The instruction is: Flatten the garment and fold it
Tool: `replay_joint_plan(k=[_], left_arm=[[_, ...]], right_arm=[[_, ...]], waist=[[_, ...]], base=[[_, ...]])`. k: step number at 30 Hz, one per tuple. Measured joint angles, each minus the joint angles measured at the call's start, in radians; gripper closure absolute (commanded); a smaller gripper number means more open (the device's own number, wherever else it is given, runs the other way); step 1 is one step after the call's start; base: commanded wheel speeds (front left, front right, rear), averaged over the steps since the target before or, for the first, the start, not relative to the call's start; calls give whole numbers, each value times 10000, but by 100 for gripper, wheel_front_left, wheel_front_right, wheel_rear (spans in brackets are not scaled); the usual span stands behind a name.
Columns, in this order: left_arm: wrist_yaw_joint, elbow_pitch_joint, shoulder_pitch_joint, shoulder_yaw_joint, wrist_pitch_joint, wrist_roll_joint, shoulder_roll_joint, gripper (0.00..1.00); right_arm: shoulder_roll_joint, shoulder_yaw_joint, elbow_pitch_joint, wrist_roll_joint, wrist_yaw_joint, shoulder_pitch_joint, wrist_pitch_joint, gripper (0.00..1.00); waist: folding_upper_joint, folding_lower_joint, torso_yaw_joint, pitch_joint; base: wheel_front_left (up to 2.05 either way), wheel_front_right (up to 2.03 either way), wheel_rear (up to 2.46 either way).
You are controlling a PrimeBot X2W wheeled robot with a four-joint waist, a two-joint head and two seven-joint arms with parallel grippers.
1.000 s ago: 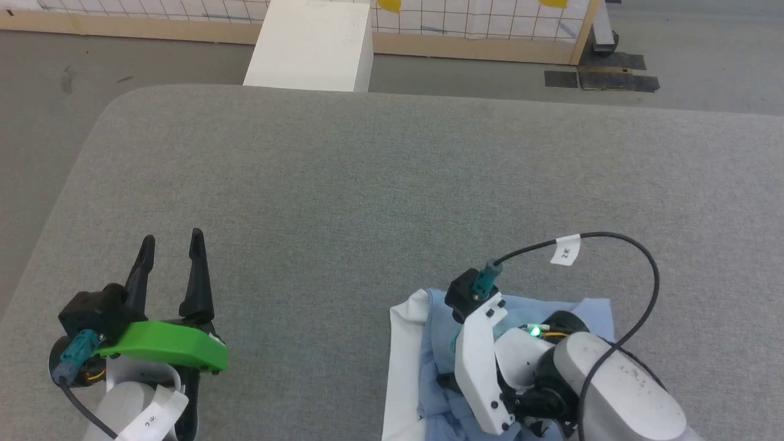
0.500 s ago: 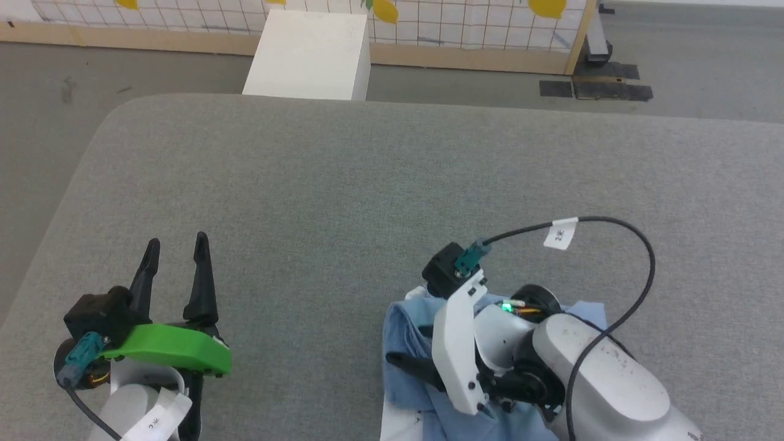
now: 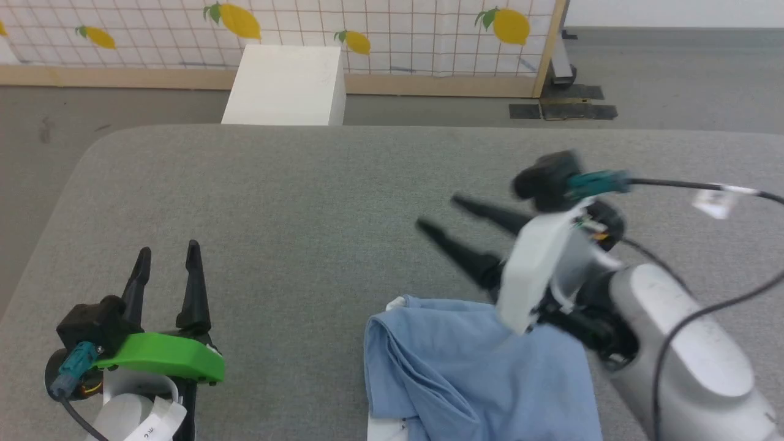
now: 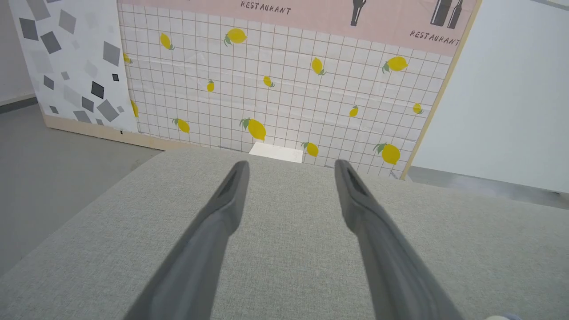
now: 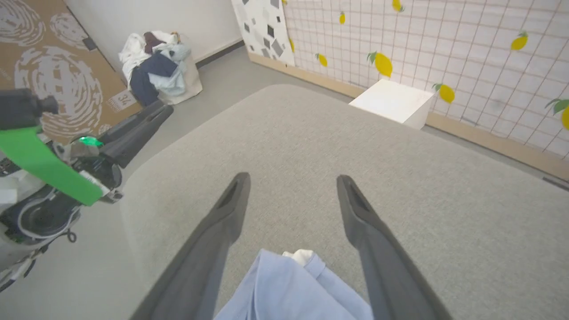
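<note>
The garment (image 3: 471, 367), a light blue shirt, lies folded into a compact stack at the near middle of the grey table (image 3: 318, 202), with a bit of white showing at its far left corner and under its near edge. My right gripper (image 3: 438, 214) hangs open above the table just beyond the garment, fingers pointing far-left, empty. In the right wrist view the garment (image 5: 289, 293) lies below and between the fingers (image 5: 222, 218) of the right gripper (image 5: 291, 180). My left gripper (image 3: 165, 254) rests open at the near left, empty, and its own view shows the left gripper (image 4: 289, 164) over bare table.
A white box (image 3: 282, 86) stands on the floor beyond the table's far edge, before a lemon-patterned tiled wall panel (image 3: 392, 37). In the right wrist view a pile of clothes (image 5: 155, 66) sits on the floor against a wall, next to a cardboard panel (image 5: 49, 66).
My right gripper has opened, let go of the garment and risen away toward the far side. The garment now lies uncovered. The head camera has tilted up, showing more of the wall.
</note>
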Motion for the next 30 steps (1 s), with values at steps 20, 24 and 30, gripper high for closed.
replay_joint_plan(k=[20, 24, 30], left_arm=[[240, -282, 244, 44, 0, 675, -113, 0], [263, -167, 248, -82, 13, 761, -111, 0], [313, -81, 250, -236, 134, 844, -138, 0]], right_arm=[[635, -5735, -539, -3317, -2, 2848, -6125, 0], [986, -6535, -711, -4023, -2, 3706, -6571, 0], [1386, -7166, -727, -4506, -2, 4664, -6799, 0]], waist=[[0, 0, -365, -260], [0, 0, -318, -251], [0, 0, -258, -204]], base=[[0, 0, 0], [0, 0, 0], [0, 0, 0]])
